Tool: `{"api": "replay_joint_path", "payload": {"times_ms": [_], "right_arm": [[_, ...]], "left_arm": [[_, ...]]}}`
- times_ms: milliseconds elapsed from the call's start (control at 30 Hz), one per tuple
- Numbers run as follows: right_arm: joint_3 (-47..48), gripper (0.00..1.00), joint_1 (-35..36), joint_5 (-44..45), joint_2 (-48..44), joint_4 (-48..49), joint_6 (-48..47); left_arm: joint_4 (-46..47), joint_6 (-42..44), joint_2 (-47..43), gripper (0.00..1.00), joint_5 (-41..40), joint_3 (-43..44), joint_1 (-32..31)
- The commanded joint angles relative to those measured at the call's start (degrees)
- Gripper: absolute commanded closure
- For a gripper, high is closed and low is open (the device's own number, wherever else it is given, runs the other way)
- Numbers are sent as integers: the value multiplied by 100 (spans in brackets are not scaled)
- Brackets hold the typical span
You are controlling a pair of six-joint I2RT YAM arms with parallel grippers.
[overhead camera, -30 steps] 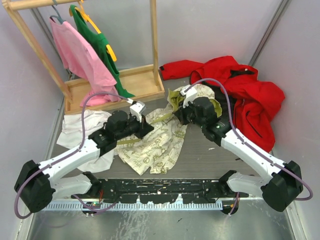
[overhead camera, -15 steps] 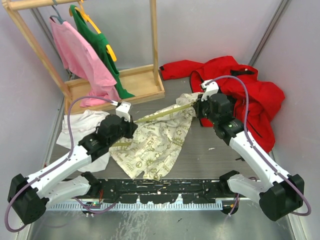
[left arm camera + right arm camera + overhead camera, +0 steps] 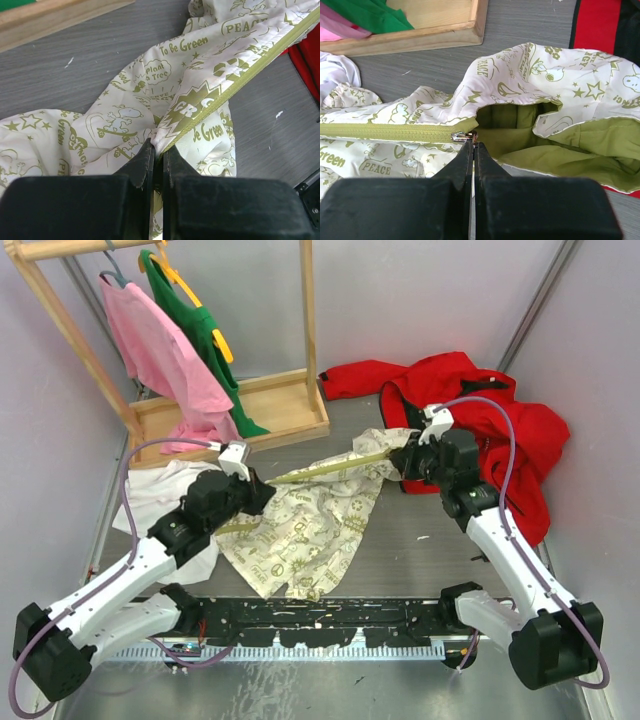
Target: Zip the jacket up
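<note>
The jacket (image 3: 310,525) lies cream side up with olive prints in the middle of the table. Its olive zipper (image 3: 325,468) is stretched taut between my two grippers. My left gripper (image 3: 258,490) is shut on the jacket's lower zipper edge (image 3: 172,142); the jaws pinch the fabric. My right gripper (image 3: 400,460) is shut on the silver zipper pull (image 3: 462,135) at the upper end of the closed olive zipper (image 3: 390,132), next to the open olive-lined hood (image 3: 555,140).
A bright red jacket (image 3: 500,430) lies at the back right, behind my right arm. A white garment (image 3: 160,495) lies under my left arm. A wooden rack (image 3: 235,410) with pink and green shirts stands at the back left.
My right gripper moved right and back with the zipper pull, and my left gripper moved left. The zipper is drawn out straight and closed along its length; the jacket is spread flatter.
</note>
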Motion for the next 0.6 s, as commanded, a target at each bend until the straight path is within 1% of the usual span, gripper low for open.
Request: {"api": "replay_joint_path", "payload": {"times_ms": [0,167,200,233,300,367,400,467,500,533,567], "right_arm": [[-230,99,-310,355,-347,705,43],[-497,99,-313,232,-452,761,210],[-560,93,-309,273,-479,762,273],[-620,83,-308,381,-503,764,404],[-746,66,-311,617,-508,791,742],[-821,50,-309,788,-466,772,956],[-834,40,-308,926,-440,703,1098],[-820,27,-313,1106,-388,576,1263],[-788,11,-316,1137,-369,511,1316],[-754,1,-313,1179,-363,418,1356],[-697,0,-311,1238,-365,331,1398]], "left_arm": [[364,-192,78,100,33,-129,184],[612,-623,396,100,235,-179,180],[661,-714,443,99,237,-211,180],[712,-825,479,95,217,-242,179],[862,-1048,555,86,174,-367,184],[1061,-1262,665,72,136,-483,180],[1120,-1359,722,67,136,-518,186],[1114,-1503,844,56,163,-545,212],[1053,-1565,868,51,176,-529,233],[979,-1634,864,46,166,-526,269],[910,-1700,842,42,145,-528,316]]}}
